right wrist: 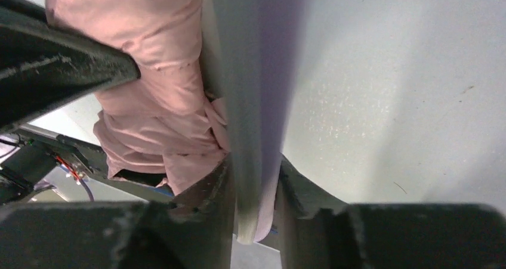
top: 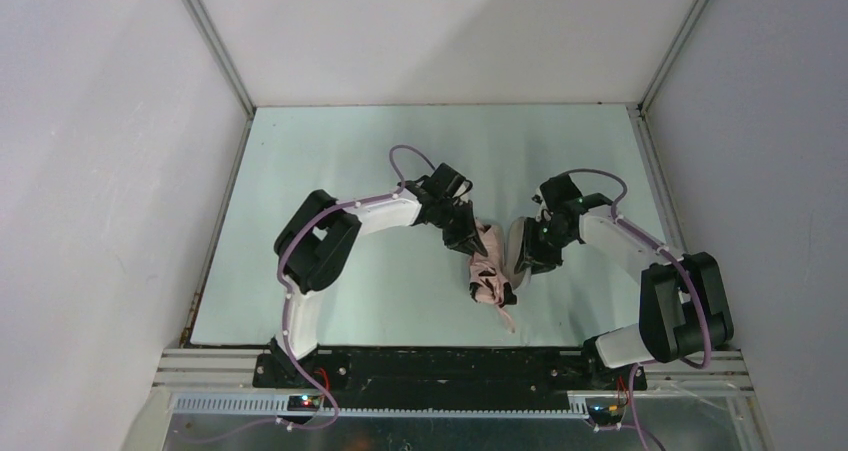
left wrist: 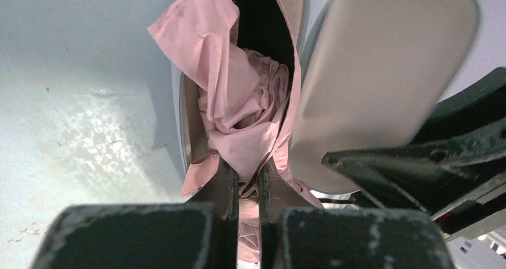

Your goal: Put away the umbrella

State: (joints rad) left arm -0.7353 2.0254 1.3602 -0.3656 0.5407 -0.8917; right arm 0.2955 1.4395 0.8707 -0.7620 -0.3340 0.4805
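Observation:
The pale pink umbrella lies bunched in the middle of the table, partly inside a pale lilac hard case that stands open. My left gripper comes in from the left and is shut on the umbrella's fabric; in the left wrist view a fold is pinched between the left gripper's fingers. The case's raised half stands to the right of the fabric. My right gripper is opening around the thin edge of the case, with the umbrella just left of it.
The pale green table is boxed in by white walls on the left, back and right. A black and metal rail carrying both arm bases runs along the near edge.

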